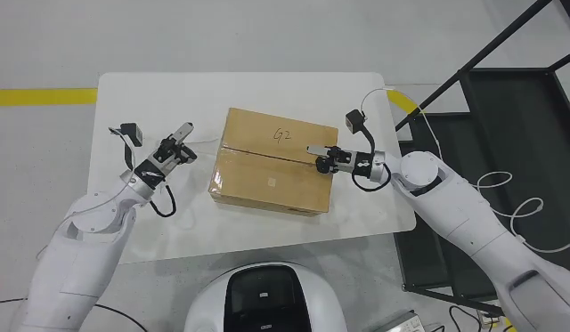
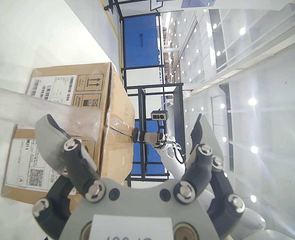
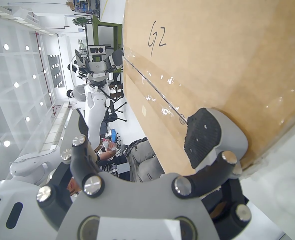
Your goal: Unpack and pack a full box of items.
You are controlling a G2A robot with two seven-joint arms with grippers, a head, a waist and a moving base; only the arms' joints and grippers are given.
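A closed cardboard box sits in the middle of the white table, its top seam sealed with clear tape. My right gripper is open over the box's right end, with one fingertip pad lying on the lid where the taped seam ends. My left gripper hangs open a little way off the box's left side, holding nothing. In the left wrist view the gripper faces the labelled side of the box, and the right gripper shows beyond the seam.
The white table has bare room left of the box and along its far edge. A black metal rack with loose white cables stands close to the table's right edge. A yellow line runs across the floor.
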